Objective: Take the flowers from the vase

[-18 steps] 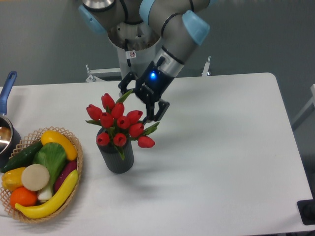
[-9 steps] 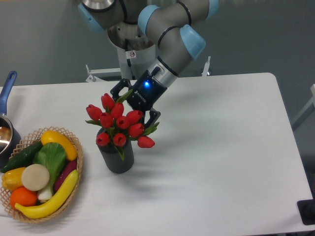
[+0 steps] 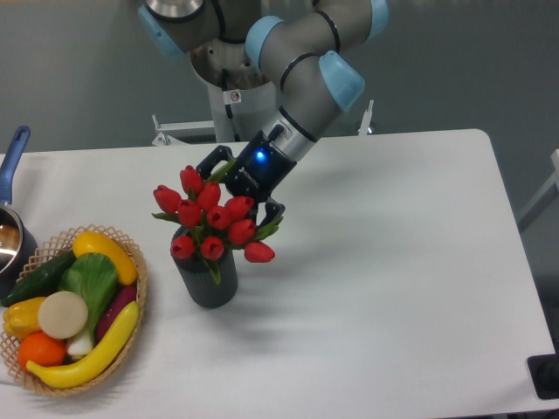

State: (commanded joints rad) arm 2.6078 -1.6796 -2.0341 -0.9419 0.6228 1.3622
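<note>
Gripper (image 3: 238,194) at the flowers (image 3: 212,218), jaws spread, nothing held.
Treat the bunch as light and crushable; grasp the stems above the vase (image 3: 208,278), approaching from 1 o'clock.

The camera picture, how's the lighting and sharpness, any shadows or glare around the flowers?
Fixed camera view: even, soft lighting; the vase casts a faint shadow rightward on the table. No strong glare; a blue light glows on the end effector. The whole frame is slightly soft; the flowers lack fine detail.
</note>
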